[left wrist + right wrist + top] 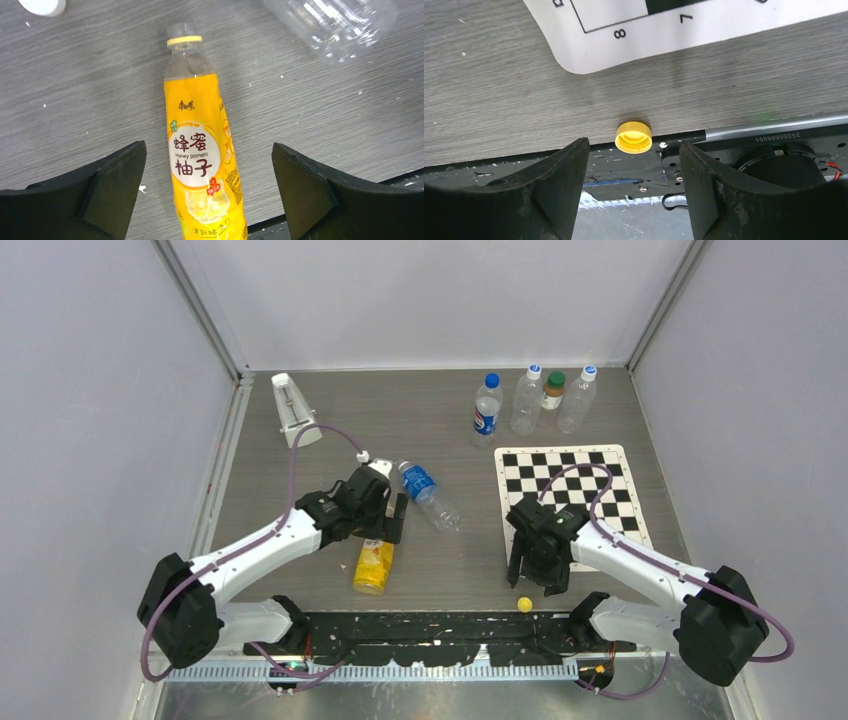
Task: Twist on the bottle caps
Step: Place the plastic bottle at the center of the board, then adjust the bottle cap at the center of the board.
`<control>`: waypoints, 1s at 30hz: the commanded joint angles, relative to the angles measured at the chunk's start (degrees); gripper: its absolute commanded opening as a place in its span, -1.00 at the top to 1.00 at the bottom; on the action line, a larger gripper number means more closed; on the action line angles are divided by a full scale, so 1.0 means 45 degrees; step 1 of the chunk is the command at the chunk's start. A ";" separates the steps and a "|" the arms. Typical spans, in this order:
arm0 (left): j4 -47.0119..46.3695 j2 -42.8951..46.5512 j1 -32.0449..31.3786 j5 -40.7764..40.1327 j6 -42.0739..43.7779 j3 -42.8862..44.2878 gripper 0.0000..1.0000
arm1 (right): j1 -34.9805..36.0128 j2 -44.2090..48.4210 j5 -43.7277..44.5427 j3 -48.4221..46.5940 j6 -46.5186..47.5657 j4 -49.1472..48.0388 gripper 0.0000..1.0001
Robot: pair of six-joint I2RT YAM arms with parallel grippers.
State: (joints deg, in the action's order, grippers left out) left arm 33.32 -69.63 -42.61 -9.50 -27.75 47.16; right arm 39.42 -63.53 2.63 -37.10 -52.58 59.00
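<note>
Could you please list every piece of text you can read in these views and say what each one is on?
"蜂蜜柚子": label of the yellow bottle.
"Honey pomelo": same label, just below.
"康师傅": same label, near the top, in small script; less certain.
"8" and "7": border of the chessboard mat.
"JG250608004": black rail, upside down; last digit uncertain.
Too small or blurred: the label's other print, a cut-off mat letter, and the labels of the back bottles.

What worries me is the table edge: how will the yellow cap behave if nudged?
The yellow cap lies flat, so it probably won't roll unless tipped on edge. It looks small, light plastic, so a nudge may slide it. It sits at the near edge of the table, so a push that way might drop it off.
</note>
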 commanded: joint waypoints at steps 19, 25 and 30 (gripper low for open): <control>-0.0195 0.2053 0.0055 0.0276 -0.0007 0.0659 -0.94 | 0.1131 -0.1977 -0.0937 0.1022 -0.0843 -0.2505 0.19; -0.0910 0.2441 0.0035 0.1169 -0.0765 0.0234 -0.89 | 0.1331 -0.1928 -0.0632 -0.0311 0.0172 -0.3541 0.38; -0.1760 0.2550 0.0035 0.1968 -0.1493 -0.0234 -0.88 | 0.1450 -0.1753 -0.0644 -0.0993 0.1752 -0.6414 0.40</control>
State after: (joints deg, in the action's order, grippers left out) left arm 30.68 -59.27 -42.61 -4.60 -31.05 47.46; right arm 45.23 -72.42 -1.69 -38.28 -50.63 43.88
